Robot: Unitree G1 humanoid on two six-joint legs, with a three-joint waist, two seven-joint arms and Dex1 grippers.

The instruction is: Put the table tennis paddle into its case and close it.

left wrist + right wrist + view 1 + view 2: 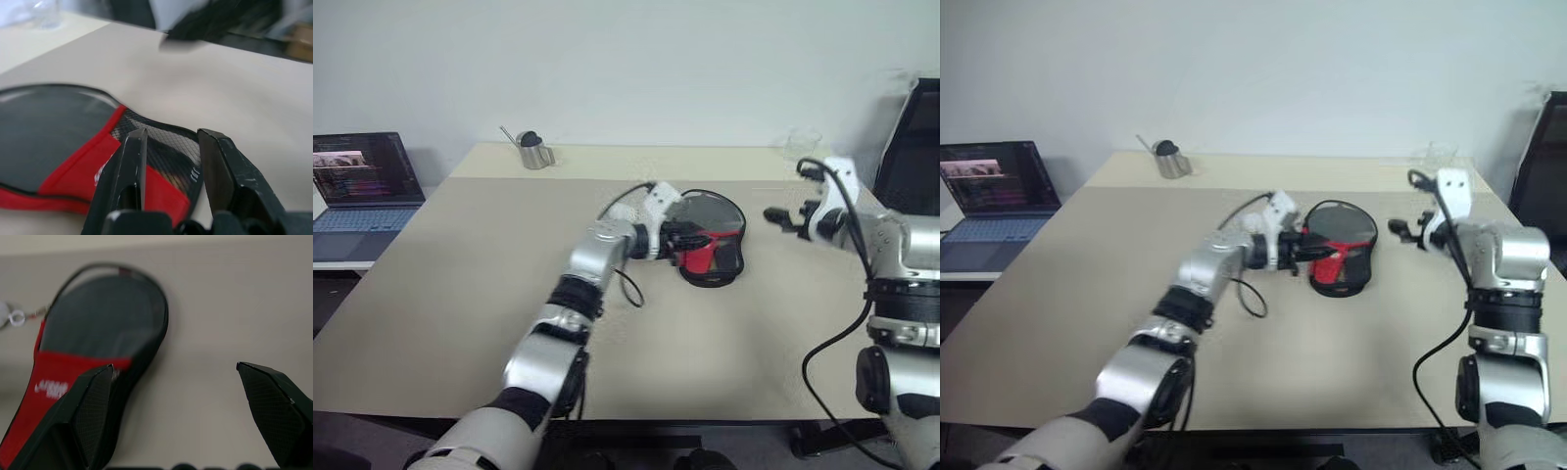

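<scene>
The case (713, 233) lies flat on the table, right of centre, with its black round part toward the far side and its red lower part toward me. A thin black rim loops around the round part. Its white pom-pom (4, 313) hangs on a cord beside it. The table tennis paddle is hidden. My left gripper (691, 238) points right at the red lower part and mesh pocket (166, 147); its fingers (134, 156) stand apart with nothing between them. My right gripper (773, 215) hovers to the right of the case, wide open and empty.
A metal cup (535, 152) stands at the table's far edge, and a clear cup (803, 142) at the far right. A laptop (362, 186) sits on a side desk to the left. A black chair (915, 147) stands beyond the beige table's (460, 294) right edge.
</scene>
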